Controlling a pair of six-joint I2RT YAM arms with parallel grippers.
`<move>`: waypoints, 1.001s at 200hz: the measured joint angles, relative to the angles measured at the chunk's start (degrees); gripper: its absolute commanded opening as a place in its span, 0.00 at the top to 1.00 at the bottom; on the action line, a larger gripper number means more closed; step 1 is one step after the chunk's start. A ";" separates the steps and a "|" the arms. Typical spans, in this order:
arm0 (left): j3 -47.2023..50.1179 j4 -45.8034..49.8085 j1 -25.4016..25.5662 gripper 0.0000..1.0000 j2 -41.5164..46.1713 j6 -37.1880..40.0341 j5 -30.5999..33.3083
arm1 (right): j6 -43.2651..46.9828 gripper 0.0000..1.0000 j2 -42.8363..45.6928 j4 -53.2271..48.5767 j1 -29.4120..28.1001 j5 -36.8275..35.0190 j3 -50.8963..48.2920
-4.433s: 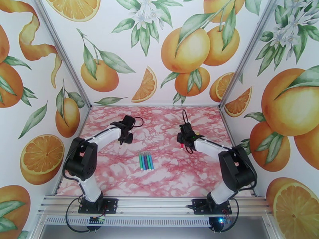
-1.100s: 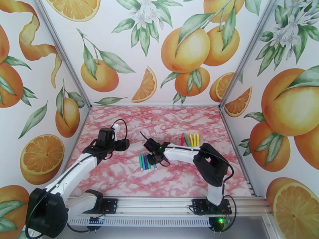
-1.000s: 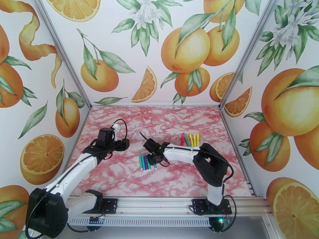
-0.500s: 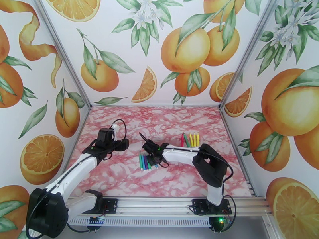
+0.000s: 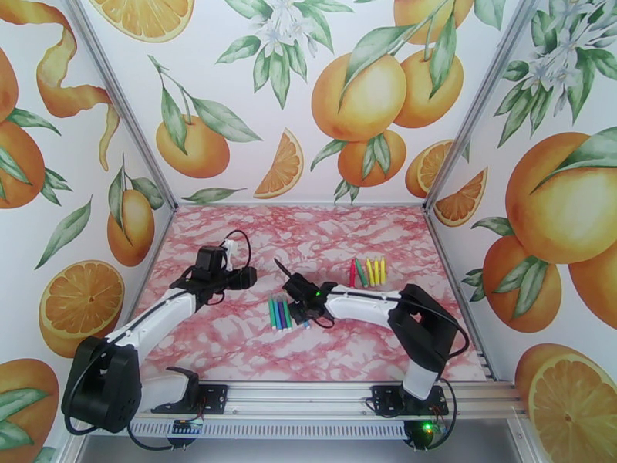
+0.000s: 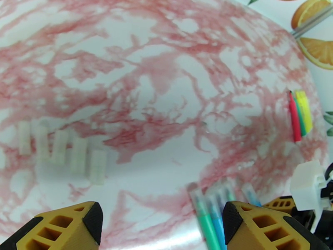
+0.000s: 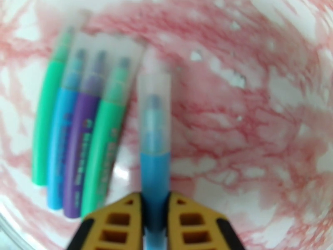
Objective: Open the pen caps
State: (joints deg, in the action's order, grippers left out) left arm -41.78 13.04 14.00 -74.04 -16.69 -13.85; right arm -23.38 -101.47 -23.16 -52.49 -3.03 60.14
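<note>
The right gripper pinches the blue pen by its barrel, and its clear cap sits on, just ahead of the fingers. Four other capped pens lie just to the left. The left gripper stands spread.

Overhead camera: mounted high behind both arm bases, facing forward and down over the whole table. Left wrist camera: moderate height, angled down across the table, left gripper at its bottom edge. Right wrist camera: very close and blurred, looking past the right gripper along the blue pen. All three views take in the row of pens at mid-table.
</note>
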 measured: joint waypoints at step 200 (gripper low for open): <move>-4.04 -14.84 5.79 0.31 -5.01 -10.43 -25.03 | 3.41 0.85 16.83 23.26 0.00 2.84 -9.97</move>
State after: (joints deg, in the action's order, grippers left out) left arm -45.82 -1.80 19.79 -79.05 -27.11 -38.87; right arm -19.97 -84.64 0.10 -52.49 -0.19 50.17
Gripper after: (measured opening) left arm 0.698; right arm 0.149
